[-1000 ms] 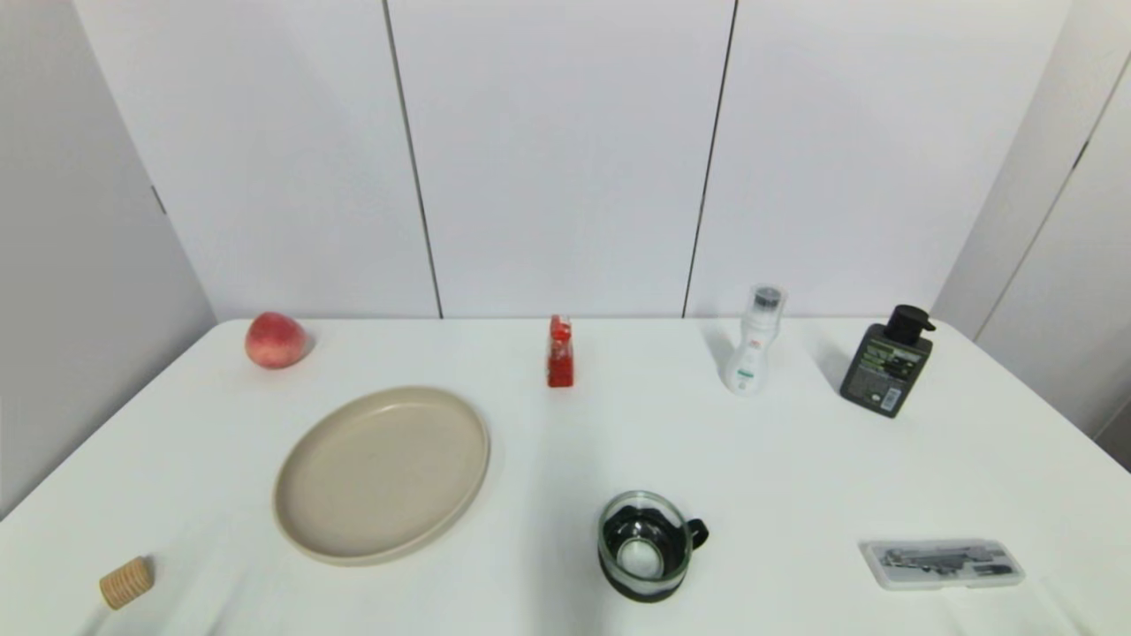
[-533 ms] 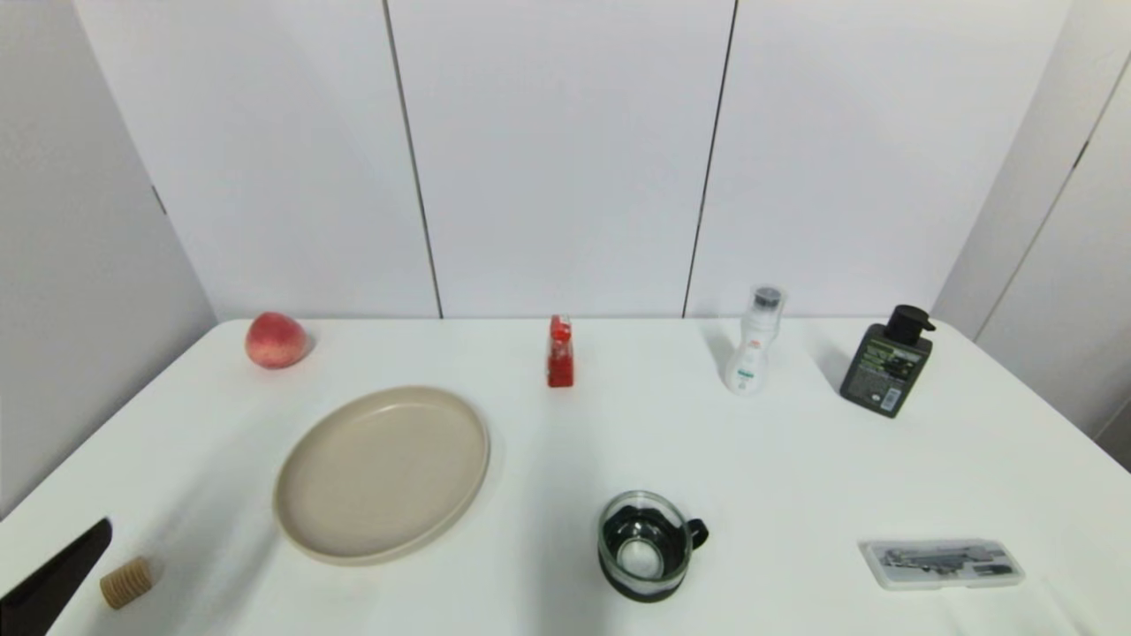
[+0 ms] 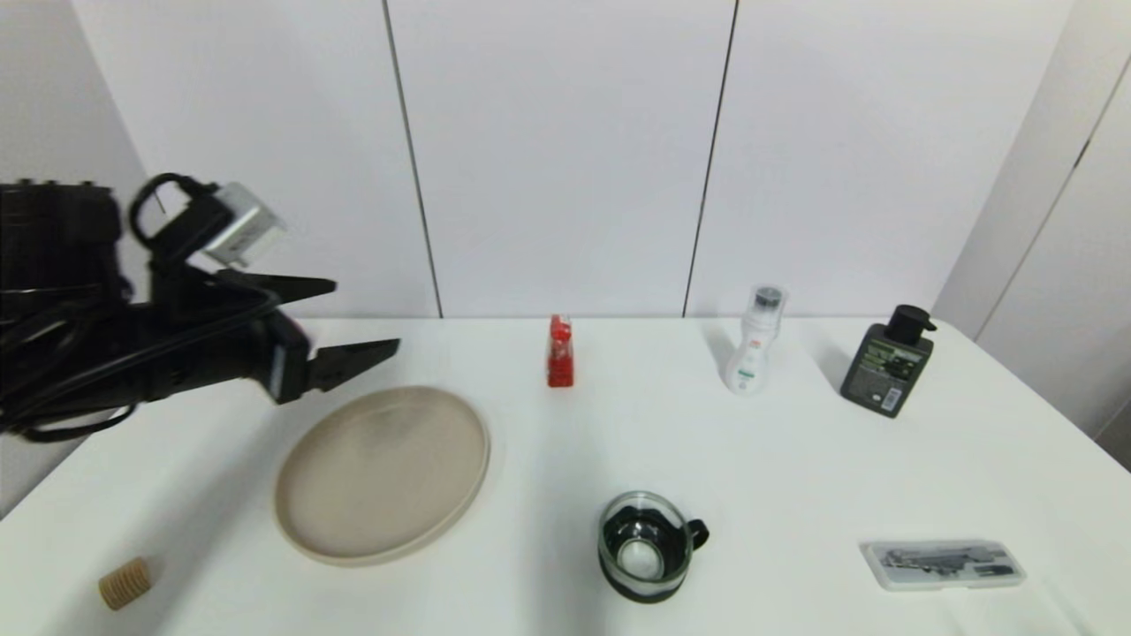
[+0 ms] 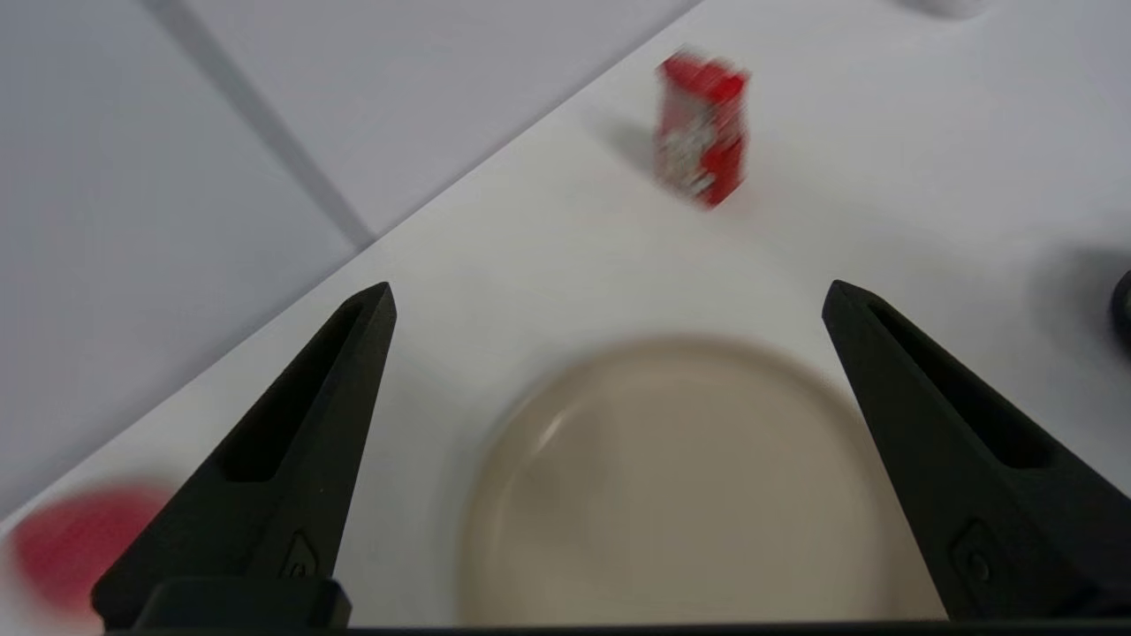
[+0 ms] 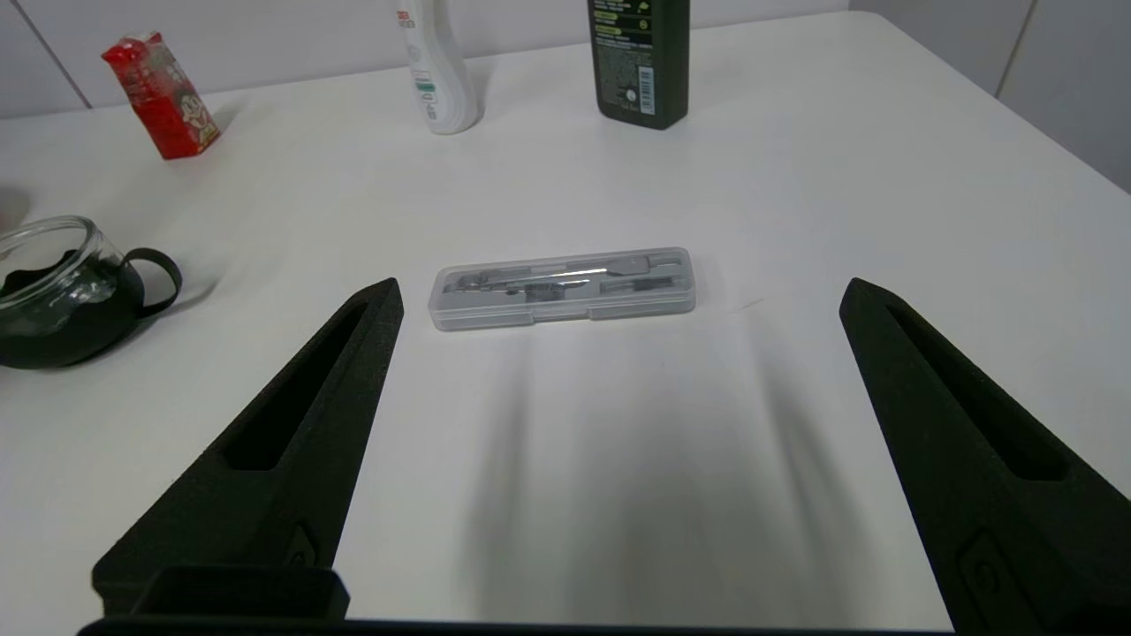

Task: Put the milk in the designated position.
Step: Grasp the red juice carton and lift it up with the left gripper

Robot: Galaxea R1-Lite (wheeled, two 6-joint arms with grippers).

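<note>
Head view: left arm reaches in from the left side, raised above the white worktop [image 3: 795,459].
Left end effector [image 3: 353,322]: released, its two black fingers spread wide with nothing between them; it hangs over the far left rim of the plate.
Cork-coloured ribbed roll [image 3: 125,583]: at the near left edge of the worktop, well behind and below the left end effector.
Peach [image 4: 75,539]: a red blur in the left wrist view, close beside one finger of the left end effector; in the head view the arm hides most of it.
Plate [image 3: 382,473]: beige, round, lying flat directly beneath and just ahead of the left end effector.
Milk [image 3: 559,352]: small red carton standing upright near the back edge of the worktop, ahead of the left end effector's fingertips and well apart from them, beyond the plate's far rim.
Glass mug [image 3: 645,546]: dark inside, black handle, at the near middle of the worktop, apart from both end effectors.
White bottle [image 3: 753,352]: clear cap, upright at the back, far ahead of the right end effector.
Dark pump bottle [image 3: 888,364]: upright, just beside the white bottle.
Clear case [image 5: 562,287]: flat on the worktop, small metal tools inside, ahead of the right end effector and not touching it.
Right end effector [image 5: 618,296]: released, fingers wide apart, low at the near right of the worktop.
</note>
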